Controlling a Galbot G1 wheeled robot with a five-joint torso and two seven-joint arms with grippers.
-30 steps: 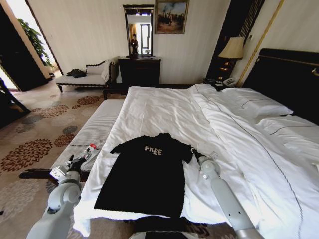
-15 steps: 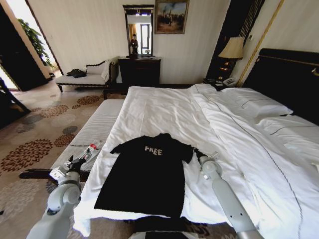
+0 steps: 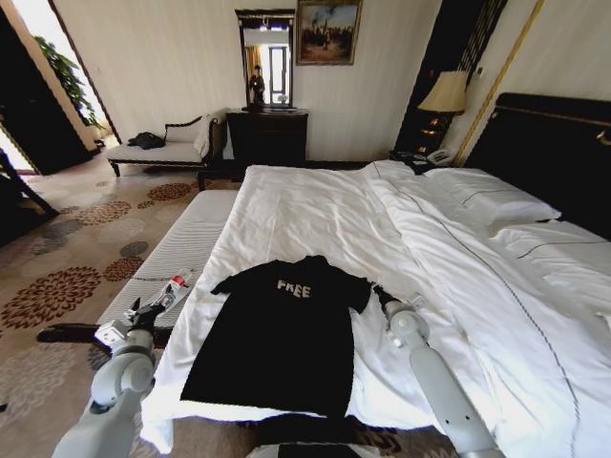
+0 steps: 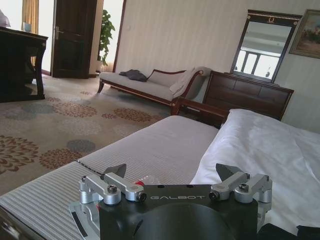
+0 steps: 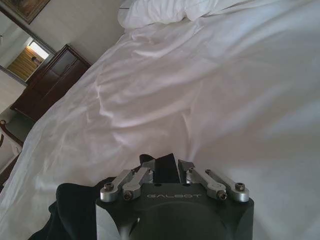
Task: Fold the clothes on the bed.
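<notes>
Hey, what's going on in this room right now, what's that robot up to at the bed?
A two-armed robot stands at the side of the bed, where a black T-shirt lies spread flat, lettering up, not yet folded. The right gripper is at the shirt's sleeve on the robot's right, its fingers shut close together. The left gripper hovers open off the bed's foot, over a striped bench where a small bottle lies.

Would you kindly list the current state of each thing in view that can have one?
T-shirt: spread flat, unfolded, lettering up, near the bed's foot.
Bed: made, white duvet rumpled.
Left tool: open, over the striped bench.
Right tool: shut, beside the T-shirt's sleeve.
Bedside lamp: cannot tell whether lit.
Bottle: lying on the bench.
</notes>
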